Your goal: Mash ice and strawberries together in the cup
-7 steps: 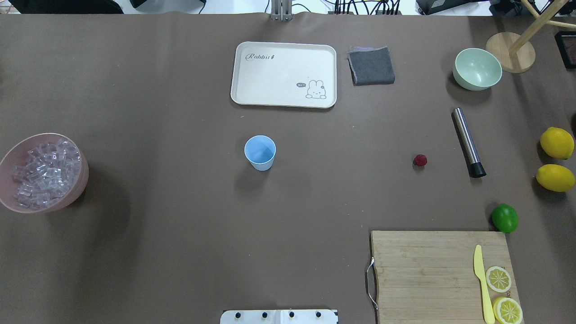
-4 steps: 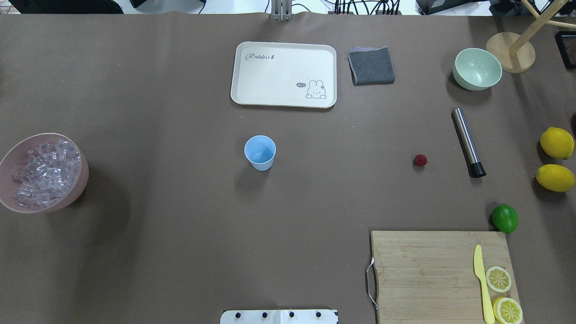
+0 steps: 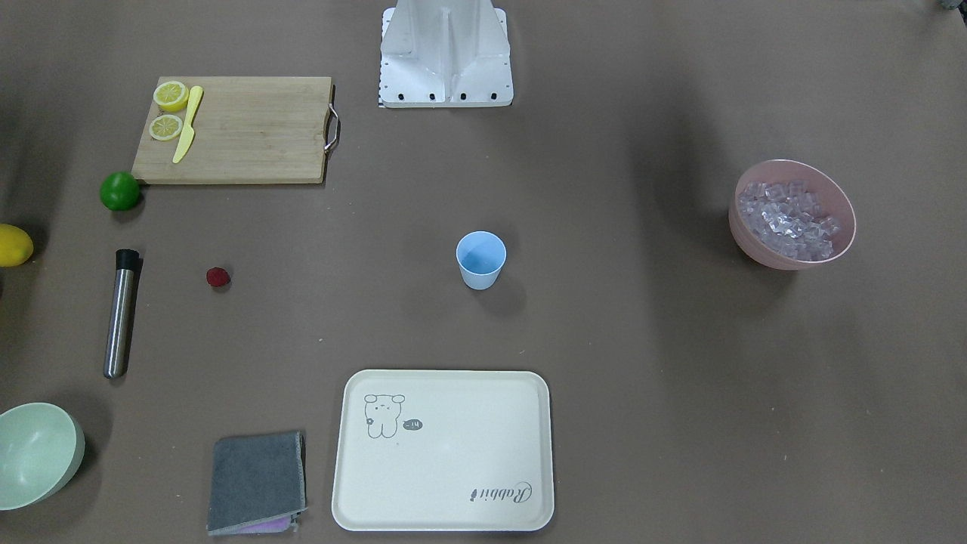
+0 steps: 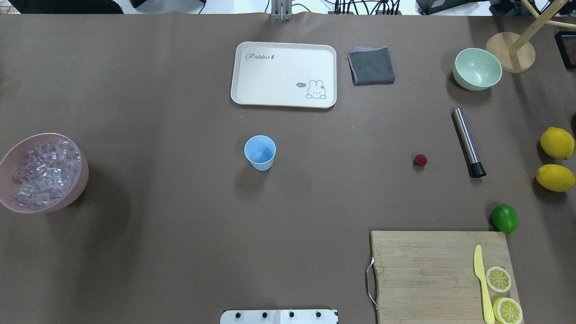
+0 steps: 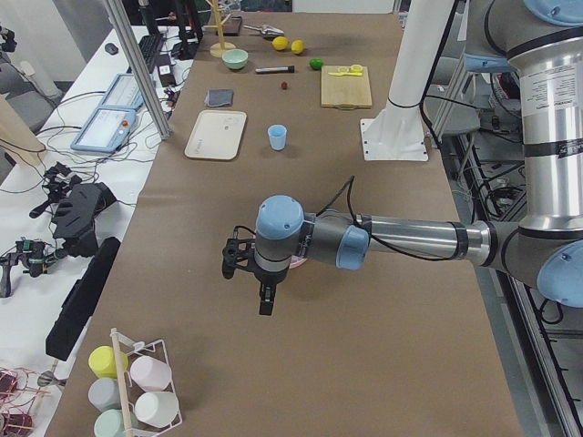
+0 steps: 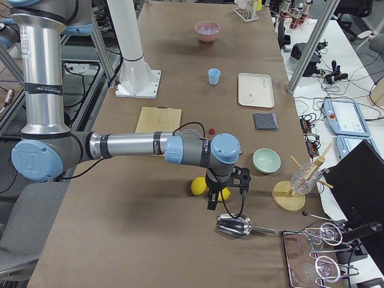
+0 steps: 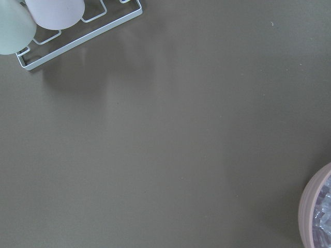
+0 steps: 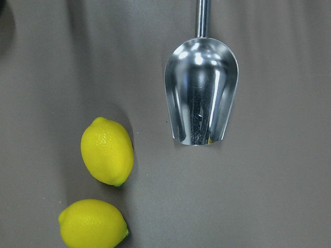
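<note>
— Nothing on the bench has moved since the earlier overhead pictures: cup, berry and bowl lie just where they lay.

— Where is the cup, then?

— The light-blue cup stands upright in the middle of the bench, touching nothing. In the overhead view a cream tray lies at its 12 o'clock.

— And the strawberry?

— The strawberry lies on the bench at the cup's 3 o'clock, well apart from it. A steel rod with a black tip lies farther out the same way.

— The ice?

— The ice is heaped in a pink bowl at the cup's 9 o'clock, well in from the bench's edge.

— What about the arms?

— The left end effector hangs above the bench near the pink bowl. Its wrist camera catches the bowl's rim at 4 o'clock and a white wire rack at 11 o'clock. The right end effector hangs over two lemons and a steel scoop. Both show only in the side views, so I cannot tell whether either is open or closed.
</note>
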